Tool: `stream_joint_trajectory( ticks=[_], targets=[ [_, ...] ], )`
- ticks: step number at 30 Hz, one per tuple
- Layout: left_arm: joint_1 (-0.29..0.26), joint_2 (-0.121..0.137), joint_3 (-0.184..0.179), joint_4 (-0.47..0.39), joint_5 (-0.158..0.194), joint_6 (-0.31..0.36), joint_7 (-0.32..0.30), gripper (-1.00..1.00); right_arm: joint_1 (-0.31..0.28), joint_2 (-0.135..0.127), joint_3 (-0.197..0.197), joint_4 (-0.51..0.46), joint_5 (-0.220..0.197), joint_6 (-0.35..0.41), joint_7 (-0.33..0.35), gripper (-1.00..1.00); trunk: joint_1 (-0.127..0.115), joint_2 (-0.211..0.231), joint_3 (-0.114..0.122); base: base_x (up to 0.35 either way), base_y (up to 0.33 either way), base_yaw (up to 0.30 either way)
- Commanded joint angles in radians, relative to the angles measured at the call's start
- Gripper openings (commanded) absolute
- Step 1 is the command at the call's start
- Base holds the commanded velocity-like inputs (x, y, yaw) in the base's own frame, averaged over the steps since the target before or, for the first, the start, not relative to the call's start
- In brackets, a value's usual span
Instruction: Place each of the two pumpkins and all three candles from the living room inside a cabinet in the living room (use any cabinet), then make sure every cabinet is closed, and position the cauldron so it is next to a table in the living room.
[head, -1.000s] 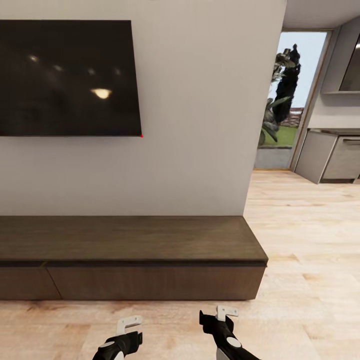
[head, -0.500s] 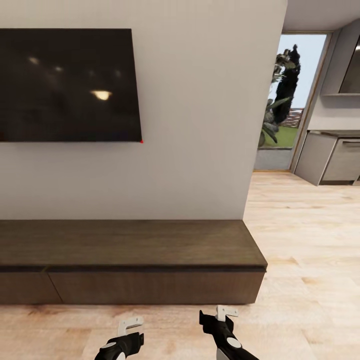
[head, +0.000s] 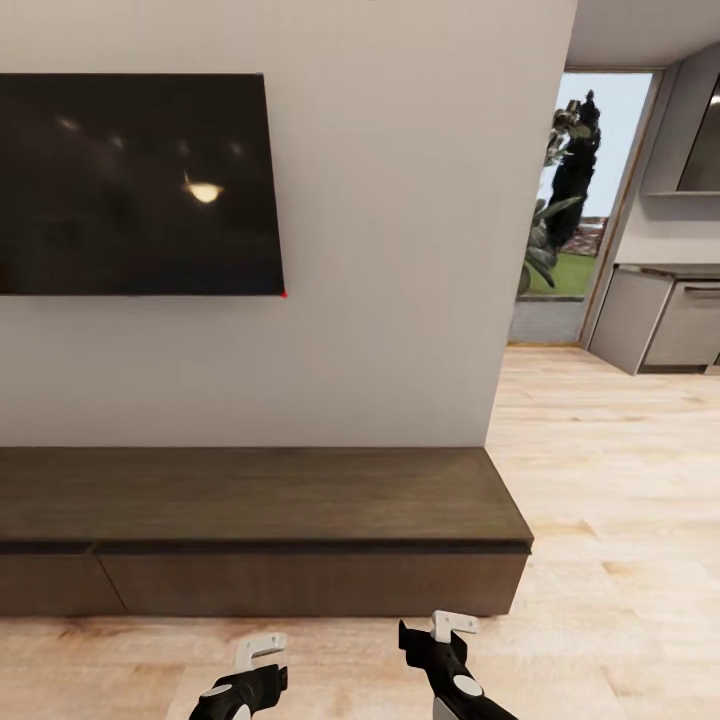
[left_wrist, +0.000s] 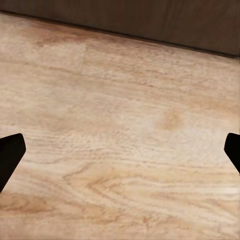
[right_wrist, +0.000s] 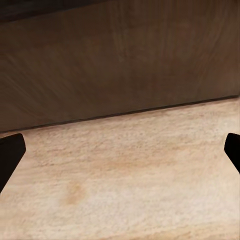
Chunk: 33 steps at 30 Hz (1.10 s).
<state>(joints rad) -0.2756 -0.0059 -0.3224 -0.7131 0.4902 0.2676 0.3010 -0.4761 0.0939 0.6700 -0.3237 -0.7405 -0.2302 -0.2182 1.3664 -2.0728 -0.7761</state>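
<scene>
Both pincers, left pincer (head: 258, 655) and right pincer (head: 437, 627), spread apart, empty, low over floor (head: 620, 480). Cabinet (head: 260, 500) closed, straight ahead, long axis crosswise; right nearer.

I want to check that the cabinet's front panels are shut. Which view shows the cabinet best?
The head view: the cabinet shows its flat top, front panels and right end, with the panels flush. The right wrist view has a close stretch of its front above the floor; the left wrist view has a dark strip.
</scene>
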Motion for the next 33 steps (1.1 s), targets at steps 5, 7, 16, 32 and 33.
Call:
stream_joint_trajectory(
  ticks=[5,7,16,32,33],
  targets=[
    [-0.001,0.0,-0.004,-0.002,0.01,0.002,0.009,1.0,-0.001,0.0,0.009,0.0,-0.009,-0.005,-0.006,1.0,-0.019,0.035,0.015,0.0,0.0,0.0],
    [-0.001,0.0,-0.004,-0.002,0.01,0.002,0.009,1.0,-0.001,0.0,0.009,0.0,-0.009,-0.005,-0.005,1.0,-0.027,0.049,0.021,0.0,0.0,0.0],
    [-0.001,0.0,-0.003,-0.002,0.01,0.002,0.009,1.0,-0.001,0.0,0.01,0.001,-0.01,-0.004,-0.006,1.0,-0.062,0.112,0.049,0.0,0.0,0.0],
    [-0.001,0.002,-0.003,-0.002,0.008,0.002,0.01,1.0,-0.001,0.0,0.011,0.002,-0.01,-0.001,-0.005,1.0,-0.123,0.224,0.099,0.0,0.0,0.0],
    [-0.001,0.002,-0.004,-0.002,0.007,0.002,0.01,1.0,-0.001,0.0,0.011,0.002,-0.01,-0.001,-0.005,1.0,-0.127,0.231,0.102,0.0,0.0,0.0]
  ],
)
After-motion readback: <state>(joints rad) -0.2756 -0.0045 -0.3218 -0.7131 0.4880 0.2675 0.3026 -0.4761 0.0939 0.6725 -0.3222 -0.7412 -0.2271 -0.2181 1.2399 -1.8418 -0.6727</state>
